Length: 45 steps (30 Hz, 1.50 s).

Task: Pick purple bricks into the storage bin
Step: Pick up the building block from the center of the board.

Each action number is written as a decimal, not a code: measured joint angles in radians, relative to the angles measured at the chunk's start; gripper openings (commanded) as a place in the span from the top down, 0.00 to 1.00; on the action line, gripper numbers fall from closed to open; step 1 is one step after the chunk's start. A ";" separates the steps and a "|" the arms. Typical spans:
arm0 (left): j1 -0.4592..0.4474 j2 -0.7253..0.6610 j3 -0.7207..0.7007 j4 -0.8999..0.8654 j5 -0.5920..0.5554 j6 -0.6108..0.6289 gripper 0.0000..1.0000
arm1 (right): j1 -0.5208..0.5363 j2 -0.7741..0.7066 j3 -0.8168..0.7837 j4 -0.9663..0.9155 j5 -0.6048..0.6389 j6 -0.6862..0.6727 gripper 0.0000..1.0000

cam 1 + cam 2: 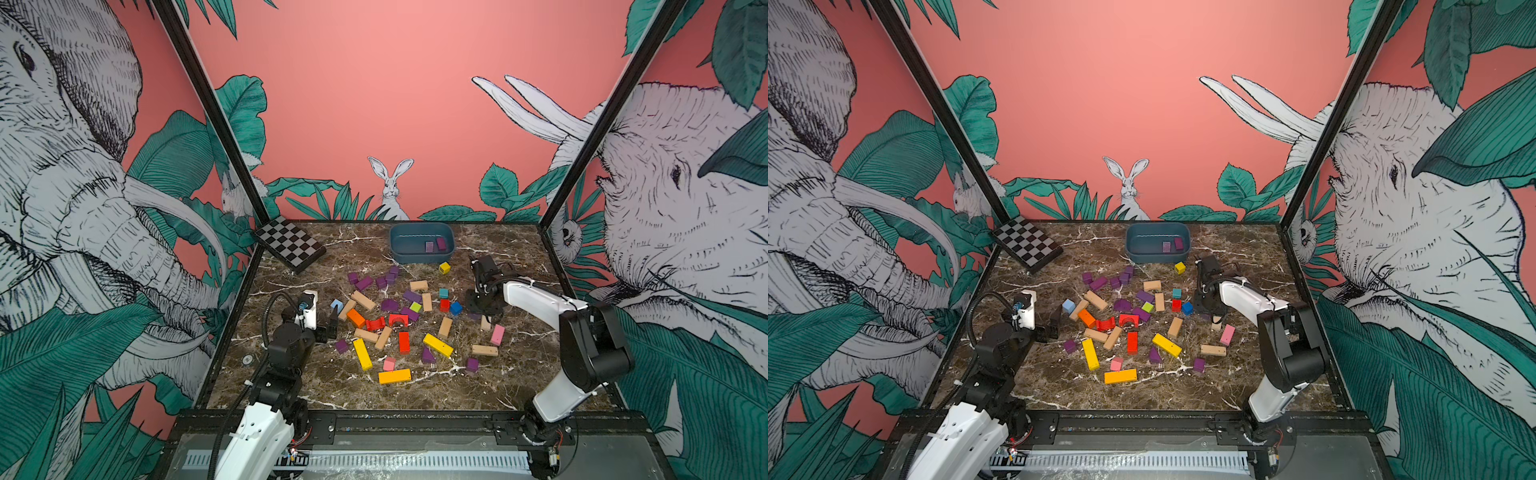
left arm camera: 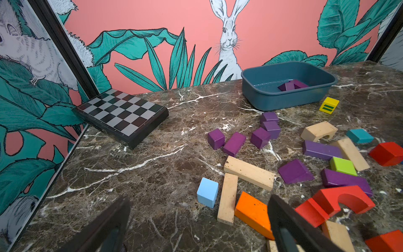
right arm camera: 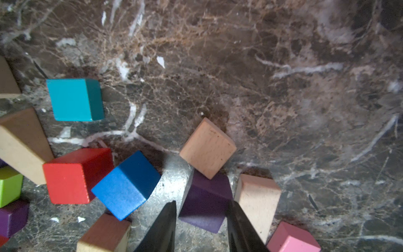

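Observation:
The dark blue storage bin (image 1: pixel 419 258) (image 1: pixel 1154 259) (image 2: pixel 283 102) stands at the table's back with two purple bricks (image 1: pixel 435 244) inside. Several more purple bricks (image 1: pixel 374 280) (image 2: pixel 234 144) lie scattered among other blocks in mid-table. My right gripper (image 3: pixel 202 203) (image 1: pixel 478 313) is low at the pile's right side, its fingers open at both sides of a purple cube (image 3: pixel 207 187) that rests on the marble. A tan cube (image 3: pixel 208 148) overlaps the purple cube's far edge. My left gripper (image 2: pixel 199 197) (image 1: pixel 328 328) hangs open at the pile's left, holding nothing.
A checkerboard slab (image 1: pixel 289 245) leans at the back left corner. Tan, red, orange, yellow, pink and blue blocks mix with the purple ones; a tan wedge (image 3: pixel 257 200) and a blue cube (image 3: pixel 126 185) crowd the right fingers. A yellow cube (image 1: pixel 444 267) sits before the bin.

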 measured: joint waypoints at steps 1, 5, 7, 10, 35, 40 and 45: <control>0.000 0.000 0.000 0.000 0.000 0.000 0.01 | 0.001 0.000 0.000 0.000 0.003 0.000 0.60; 0.000 0.001 0.000 0.000 0.000 0.000 0.01 | 0.007 0.005 0.000 0.001 0.016 -0.003 0.60; 0.000 0.001 0.000 0.000 0.000 0.000 0.01 | 0.011 0.008 0.000 0.003 0.024 -0.004 0.60; 0.000 0.002 0.000 0.000 0.001 0.000 0.01 | 0.017 0.015 0.001 0.007 0.039 -0.006 0.60; 0.000 0.020 0.000 0.000 0.004 0.000 0.01 | 0.033 0.087 0.010 -0.008 0.050 -0.016 0.78; 0.000 0.019 0.000 0.000 0.004 0.000 0.01 | 0.033 0.053 0.048 -0.057 0.051 -0.032 0.83; 0.000 0.012 0.000 0.000 0.004 0.000 0.01 | 0.033 0.031 0.163 -0.090 0.061 -0.063 0.86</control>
